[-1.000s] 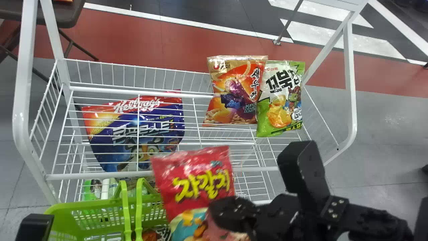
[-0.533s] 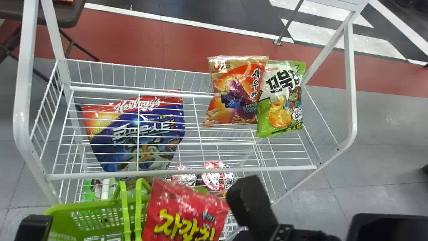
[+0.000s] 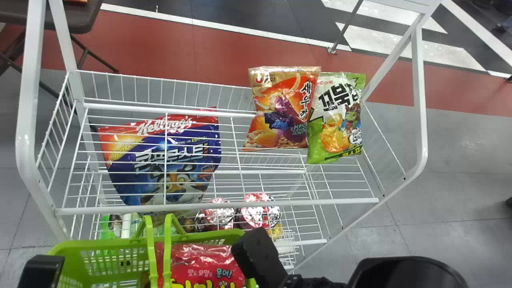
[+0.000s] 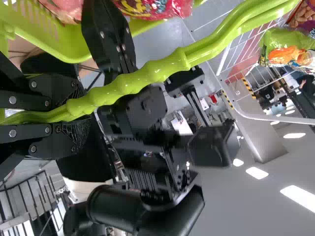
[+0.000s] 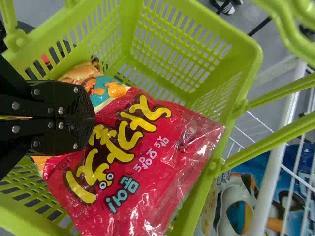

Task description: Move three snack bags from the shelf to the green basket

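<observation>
Wire shelf [image 3: 220,205], basket [image 3: 100,243] — red bag [image 3: 208,262] inside

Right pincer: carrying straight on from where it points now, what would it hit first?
The right pincer has the red snack bag right at its tips, so that comes first; beyond it, probably the green basket's wall, though depth is unclear.

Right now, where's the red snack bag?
Head view, bottom edge just left of centre: the red snack bag is in the right half of the green basket, at the right gripper.
</observation>
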